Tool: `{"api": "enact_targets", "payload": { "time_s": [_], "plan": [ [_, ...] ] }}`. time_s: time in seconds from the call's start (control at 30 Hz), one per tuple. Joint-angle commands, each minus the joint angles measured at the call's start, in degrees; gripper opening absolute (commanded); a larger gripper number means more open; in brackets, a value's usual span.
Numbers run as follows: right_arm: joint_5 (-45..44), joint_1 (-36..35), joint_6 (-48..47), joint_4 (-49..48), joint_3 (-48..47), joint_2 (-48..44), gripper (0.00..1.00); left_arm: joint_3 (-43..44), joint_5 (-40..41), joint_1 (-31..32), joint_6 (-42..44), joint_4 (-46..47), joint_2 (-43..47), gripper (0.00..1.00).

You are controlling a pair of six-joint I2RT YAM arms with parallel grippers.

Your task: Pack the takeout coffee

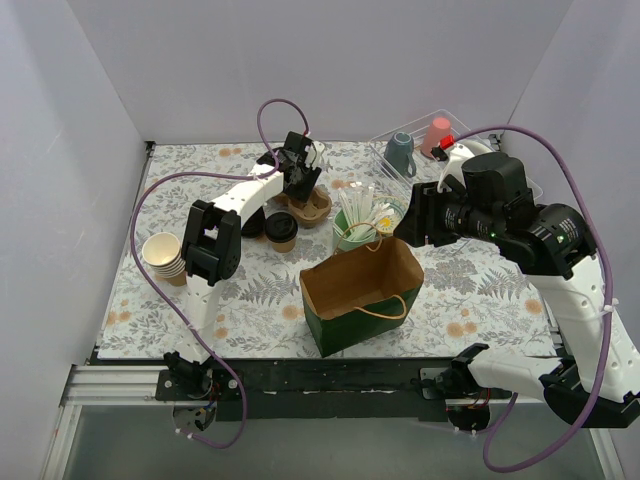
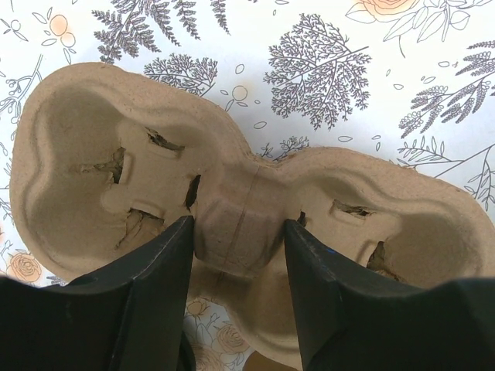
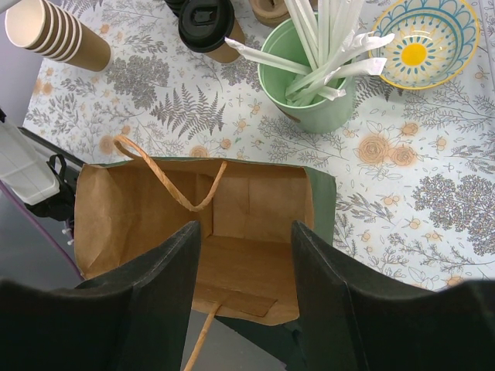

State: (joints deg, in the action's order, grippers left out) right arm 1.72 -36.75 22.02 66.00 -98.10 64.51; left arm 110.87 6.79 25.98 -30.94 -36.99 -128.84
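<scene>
While left gripper (image 2: 238, 226) on carrier (image 2: 73, 131), coffee (image 1: 281, 229) nearby.

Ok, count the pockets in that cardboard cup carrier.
2. One pocket lies left of the carrier's middle ridge, the other pocket right of it, as the left wrist sees it. Both are empty; none seems hidden.

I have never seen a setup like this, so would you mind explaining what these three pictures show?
Two robot arms stand at a table. One picture looks down from above; the other two come from cameras on each wrist. On the table are a paper bag, a lidded coffee cup, a cup stack, a cup of straws, a bowl and a cardboard carrier. The left gripper straddles the carrier's middle ridge; whether it pinches is unclear. The right gripper hangs open, empty, above the bag.
</scene>
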Motion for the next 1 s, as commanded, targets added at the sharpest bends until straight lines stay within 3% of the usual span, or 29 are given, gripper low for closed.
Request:
{"api": "enact_targets", "payload": {
  "time_s": [0.0,0.27,0.53,0.97],
  "plan": [
    [0.31,0.10,-0.93,-1.66,-0.16,-0.44,0.58,2.77,0.16,-0.31,0.35,0.43,2.80,0.37],
    [0.57,0.10,-0.75,-1.84,-0.16,-0.26,0.58,3.47,0.33,-0.23,0.26,0.52,2.89,0.52],
    [0.75,0.10,-0.66,-1.84,-0.16,-0.17,0.58,3.30,-0.02,-0.14,0.53,0.25,3.15,0.33],
    [0.83,0.02,-0.57,-2.45,0.19,-0.26,0.58,5.76,1.21,0.92,-1.49,0.78,4.21,0.35]
  ]
}}
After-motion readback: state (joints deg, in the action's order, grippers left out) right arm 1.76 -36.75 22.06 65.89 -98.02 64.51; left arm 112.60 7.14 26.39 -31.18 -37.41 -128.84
